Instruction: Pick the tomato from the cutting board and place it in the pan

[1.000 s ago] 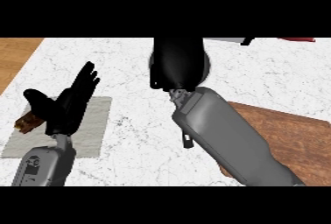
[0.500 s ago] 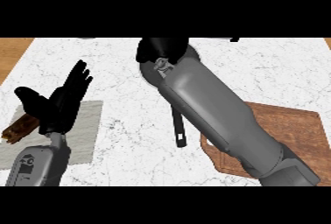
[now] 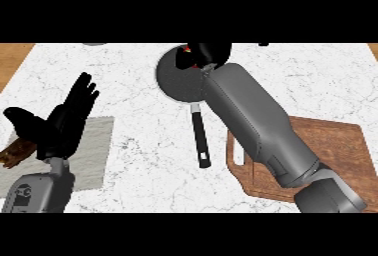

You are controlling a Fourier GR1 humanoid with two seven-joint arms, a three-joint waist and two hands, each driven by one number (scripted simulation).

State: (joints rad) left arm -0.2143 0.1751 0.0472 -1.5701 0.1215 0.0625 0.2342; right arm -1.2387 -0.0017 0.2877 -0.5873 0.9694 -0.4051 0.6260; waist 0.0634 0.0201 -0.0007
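Right robot hand [image 3: 207, 53] curled round tomato [image 3: 187, 49] over pan [image 3: 177, 80], left robot hand [image 3: 63, 120] resting — fingers straight

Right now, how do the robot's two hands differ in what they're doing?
The right hand is stretched far across the counter, over the pan, while the left hand rests near the view's left edge, above a grey cloth. The right hand's fingers curl round something red, seemingly the tomato; the left hand's fingers are straight and hold nothing. Both hands are black on grey forearms.
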